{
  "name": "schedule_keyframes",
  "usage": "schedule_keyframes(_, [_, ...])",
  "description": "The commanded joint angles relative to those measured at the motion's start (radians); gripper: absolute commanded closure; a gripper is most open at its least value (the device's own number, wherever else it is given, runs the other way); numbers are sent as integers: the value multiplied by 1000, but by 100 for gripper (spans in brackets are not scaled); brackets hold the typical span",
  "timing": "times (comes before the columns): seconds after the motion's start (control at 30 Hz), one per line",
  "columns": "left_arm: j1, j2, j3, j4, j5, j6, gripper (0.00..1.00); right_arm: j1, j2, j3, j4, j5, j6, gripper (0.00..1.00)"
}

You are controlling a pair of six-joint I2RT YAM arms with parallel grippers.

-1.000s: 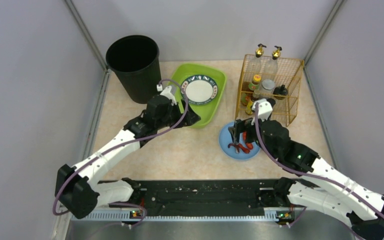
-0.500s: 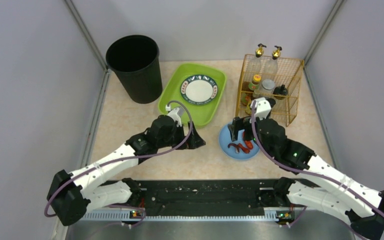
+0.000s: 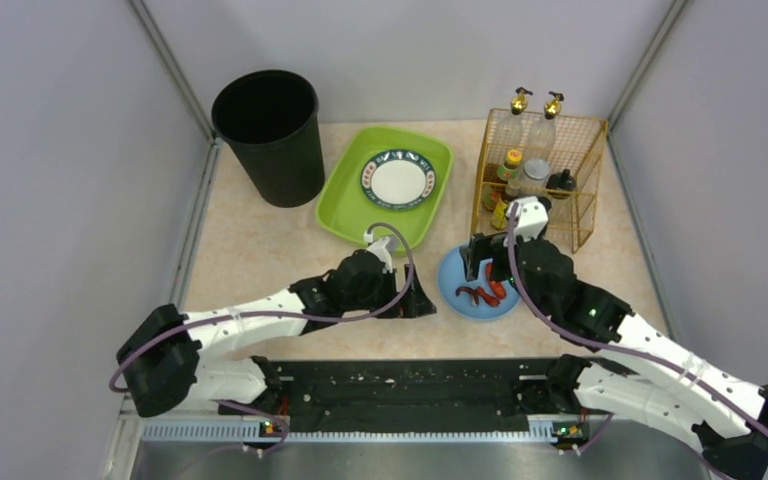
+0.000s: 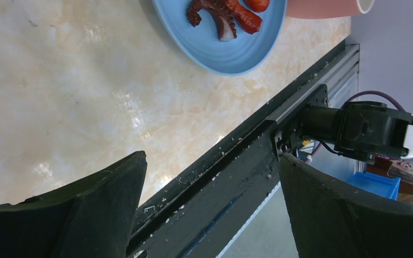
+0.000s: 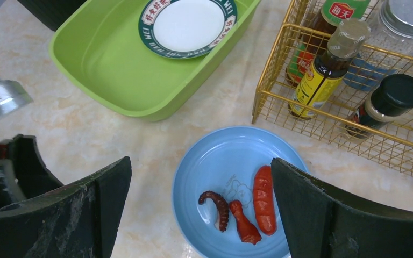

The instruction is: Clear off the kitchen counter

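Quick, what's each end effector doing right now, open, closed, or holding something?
The left end effector is open, holding nothing.
The right end effector is open and empty, above the blue plate.

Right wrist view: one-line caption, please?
Open right hand over blue plate of food; green tray with dish and gold rack behind.

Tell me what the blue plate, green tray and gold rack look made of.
Blue plate: glossy, even colour, soft highlights; plastic or glazed ceramic, cannot tell which. Green tray: probably moulded plastic, smooth satin, rounded rim. Gold rack: thin metal wire in a grid, shiny gold coating.
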Motion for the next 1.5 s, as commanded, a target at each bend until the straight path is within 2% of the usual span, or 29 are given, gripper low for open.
schedule_keyframes(0.0, [-10,83,0,157,-33,-50,3,10,-36,-6,9,33,10,1])
schedule_keyframes(0.4, [-7,357,85,236,-69,-96,6,9,-102,-20,-15,23,28,1])
schedule_keyframes(0.67, [16,451,102,280,-68,-126,10,9,-106,-34,-3,29,34,1])
schedule_keyframes(0.9, [35,526,132,290,-72,-135,18,10,-110,-41,7,44,32,1])
schedule_keyframes(1.1, [55,597,149,324,-62,-159,32,9,-120,-46,7,48,30,1])
schedule_keyframes(1.37, [63,656,174,331,-60,-163,43,11,-130,-52,6,54,27,1])
schedule_keyframes(1.47, [64,672,179,331,-55,-165,49,9,-133,-53,7,54,27,1])
